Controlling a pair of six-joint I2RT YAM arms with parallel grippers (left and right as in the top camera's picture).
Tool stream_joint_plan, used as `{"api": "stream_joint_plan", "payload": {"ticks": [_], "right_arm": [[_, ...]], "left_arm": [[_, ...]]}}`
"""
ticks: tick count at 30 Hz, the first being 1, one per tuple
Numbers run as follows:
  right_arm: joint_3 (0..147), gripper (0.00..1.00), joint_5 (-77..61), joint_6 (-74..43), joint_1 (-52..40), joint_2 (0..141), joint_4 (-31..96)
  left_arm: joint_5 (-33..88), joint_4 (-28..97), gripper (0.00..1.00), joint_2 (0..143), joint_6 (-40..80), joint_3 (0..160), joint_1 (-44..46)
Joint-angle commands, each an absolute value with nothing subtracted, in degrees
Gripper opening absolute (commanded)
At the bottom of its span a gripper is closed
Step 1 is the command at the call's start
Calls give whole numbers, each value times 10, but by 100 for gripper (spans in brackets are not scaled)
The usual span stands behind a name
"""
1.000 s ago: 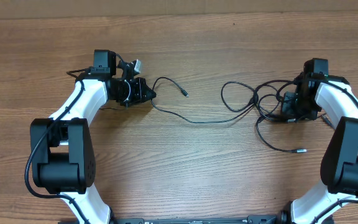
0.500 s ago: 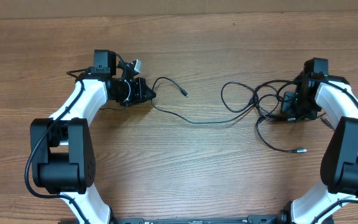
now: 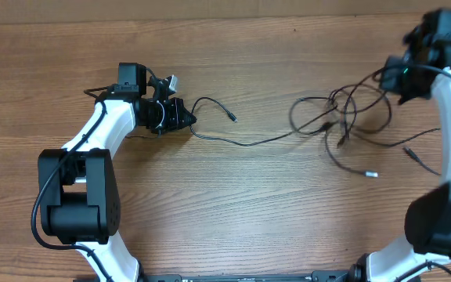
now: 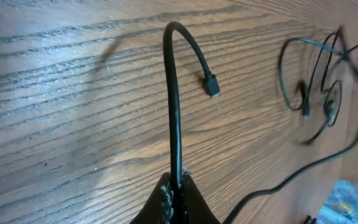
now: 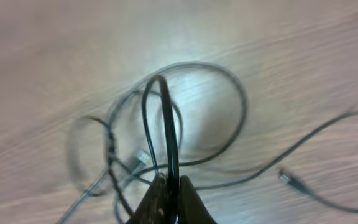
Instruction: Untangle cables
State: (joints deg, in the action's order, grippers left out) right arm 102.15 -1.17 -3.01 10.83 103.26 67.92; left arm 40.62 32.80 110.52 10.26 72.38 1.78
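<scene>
Two claws, both clamped on cord. Left claw point(image 3: 189, 119) sits low at the left of the tabletop point(image 3: 233, 211), fingers pinched tight on one cable point(image 4: 174, 106). The cable's short tail curves round to a small plug point(image 4: 211, 84).

From that grip the same cable runs right across the tabletop into the knot point(image 3: 339, 117), right of centre. The knot is several thin loops crossing one another, spread fairly wide. One loose end point(image 3: 372, 174) lies below it, another further right.

Right claw point(image 3: 404, 78) is far right and raised, closed on a loop point(image 5: 166, 124) out of the knot. Its view is blurred, so I can't tell which cable it has.

Risks, my read:
- The run between the left grip and the knot has little slack. More pull to the right either cinches the crossings or yanks the cable out of the left claw.
- The loop is thin and held right at the fingertips, so it could slide free.
- Hauling on a loop instead of an end may just drag the whole knot along and free nothing.
</scene>
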Motion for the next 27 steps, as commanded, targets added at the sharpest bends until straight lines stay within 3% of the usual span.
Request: {"api": "stream_joint_plan", "payload": {"ticks": [1,8,12,21,27], "right_arm": [[1124,4,18,-35,110,983,705],[1271,4,108,-35,122,961,772],[1331,4,118,-35,179,958,806],[1331,4,62,-49,329,962,802],[1329,4,7,-45,380,975,801]], "left_arm": [[403,328,4,1090,88,730,18],[402,328,4,1090,88,730,18],[400,332,4,1090,87,730,17],[398,364,4,1089,72,730,-24],[401,388,4,1086,62,732,-71]]}}
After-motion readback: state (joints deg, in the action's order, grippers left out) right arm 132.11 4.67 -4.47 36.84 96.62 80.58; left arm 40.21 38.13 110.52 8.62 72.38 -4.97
